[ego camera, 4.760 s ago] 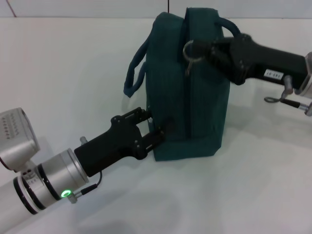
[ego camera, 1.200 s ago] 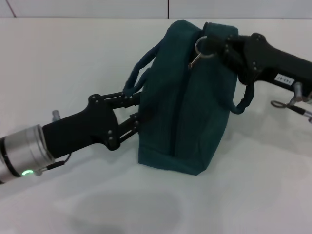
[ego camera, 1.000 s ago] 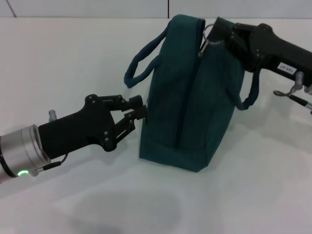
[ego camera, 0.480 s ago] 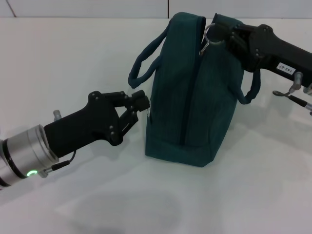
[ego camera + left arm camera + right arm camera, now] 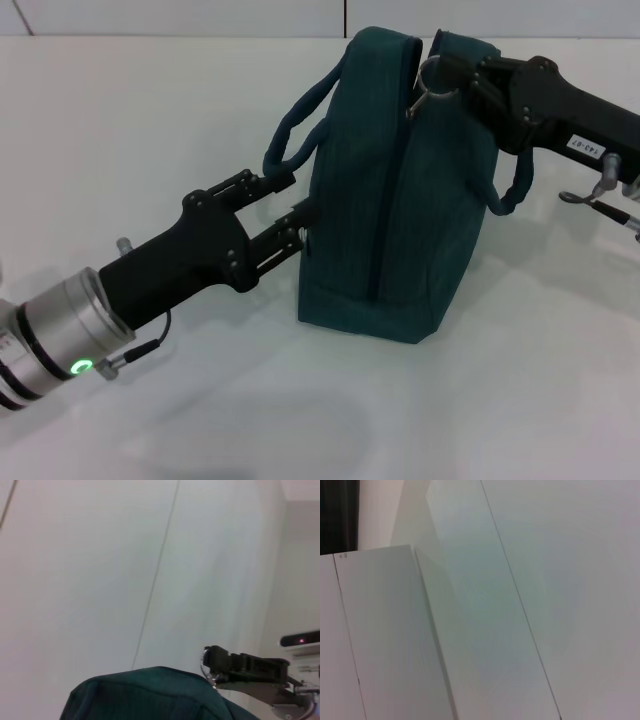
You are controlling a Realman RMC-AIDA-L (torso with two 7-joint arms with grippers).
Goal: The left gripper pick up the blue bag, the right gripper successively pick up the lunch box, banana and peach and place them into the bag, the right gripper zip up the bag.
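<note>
Partly open now, the left gripper is opening its jaws, tips against the blue bag, which stands upright on the white tabletop. Farther back, the right gripper pinches the zip ring.

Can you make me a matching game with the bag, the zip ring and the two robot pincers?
Things:
1. bag
2. zip ring
3. left pincer
4. right pincer

Descriptions:
A. silver, at the bag's top
B. teal, standing upright on the table
C. open, at the bag's side
D. up at the bag's top, by the ring

Pairs: 1-B, 2-A, 3-C, 4-D
</note>
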